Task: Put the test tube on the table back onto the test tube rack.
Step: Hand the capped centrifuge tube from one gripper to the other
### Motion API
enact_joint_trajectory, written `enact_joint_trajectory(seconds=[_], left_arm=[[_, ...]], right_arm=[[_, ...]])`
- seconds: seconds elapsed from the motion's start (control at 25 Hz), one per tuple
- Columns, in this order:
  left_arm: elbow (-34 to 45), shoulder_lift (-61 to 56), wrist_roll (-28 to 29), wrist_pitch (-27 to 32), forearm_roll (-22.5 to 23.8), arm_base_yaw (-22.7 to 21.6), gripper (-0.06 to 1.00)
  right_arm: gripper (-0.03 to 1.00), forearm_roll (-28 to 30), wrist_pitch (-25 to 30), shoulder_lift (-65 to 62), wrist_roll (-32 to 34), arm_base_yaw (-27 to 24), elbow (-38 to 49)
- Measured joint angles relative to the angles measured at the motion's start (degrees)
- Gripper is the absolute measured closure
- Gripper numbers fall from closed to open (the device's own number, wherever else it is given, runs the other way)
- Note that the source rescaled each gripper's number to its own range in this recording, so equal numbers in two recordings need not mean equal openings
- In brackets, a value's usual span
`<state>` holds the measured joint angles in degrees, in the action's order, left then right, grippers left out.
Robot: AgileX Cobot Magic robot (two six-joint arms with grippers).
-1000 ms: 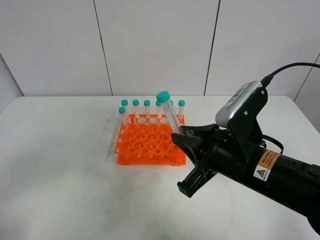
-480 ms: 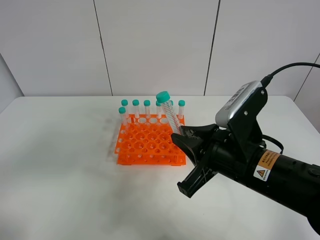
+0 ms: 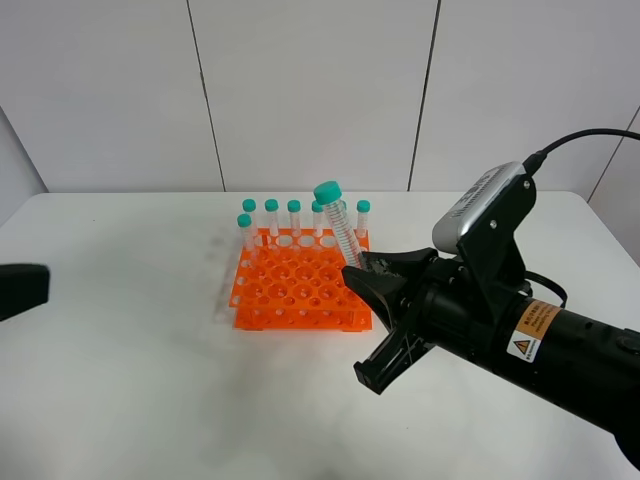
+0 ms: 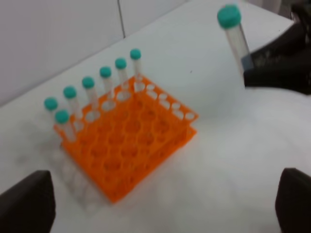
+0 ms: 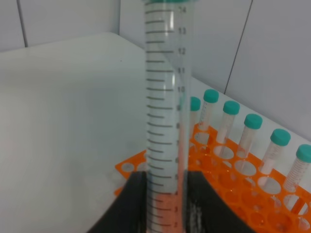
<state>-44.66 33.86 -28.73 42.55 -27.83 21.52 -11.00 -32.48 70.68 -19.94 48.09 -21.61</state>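
My right gripper (image 3: 358,265) is shut on the lower end of the test tube (image 3: 337,226). It holds the tube nearly upright, teal cap up, above the right front corner of the orange test tube rack (image 3: 298,290). The right wrist view shows the clear graduated tube (image 5: 167,121) between the two dark fingers (image 5: 132,204), with the rack (image 5: 243,194) behind it. My left gripper (image 3: 20,290) is at the far left edge, open wide and empty. Its wrist view shows the rack (image 4: 129,145) and the held tube (image 4: 235,39) from a distance.
Several identical teal-capped tubes (image 3: 294,218) stand in the rack's back row, and one stands (image 3: 245,232) at its left side. The rack rests on the white table (image 3: 120,400). Most rack holes are empty. The right arm's black body (image 3: 520,330) fills the lower right.
My left gripper has come into the exterior view at the far left edge. The right gripper and the tube have stayed still.
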Motion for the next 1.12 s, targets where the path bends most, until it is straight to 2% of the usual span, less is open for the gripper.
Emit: enact_joint_trajectory(seconds=[0.12,0.48,0.6,0.84,1.12], left_arm=[[-0.4,5.0,-5.2,-3.6,-5.5,0.0,-0.05],[-0.5,16.6,-21.3,-8.4,-22.9,0.0,-0.05],[-0.5,19.1,-26.1,-8.9,-27.4,0.0,-0.05],[-0.6,23.3,-32.2,-9.7,-32.5,0.8,-0.05],[-4.5,30.3,-34.1,-14.0,-33.7,6.9,-0.05]], right_arm=[[0.71,0.0,0.0,0.0,0.0,0.0,0.0],[0.71,0.0,0.0,0.0,0.0,0.0,0.0],[0.71,0.0,0.0,0.0,0.0,0.0,0.0],[0.71,0.0,0.0,0.0,0.0,0.0,0.0],[0.71,0.0,0.0,0.0,0.0,0.0,0.0]])
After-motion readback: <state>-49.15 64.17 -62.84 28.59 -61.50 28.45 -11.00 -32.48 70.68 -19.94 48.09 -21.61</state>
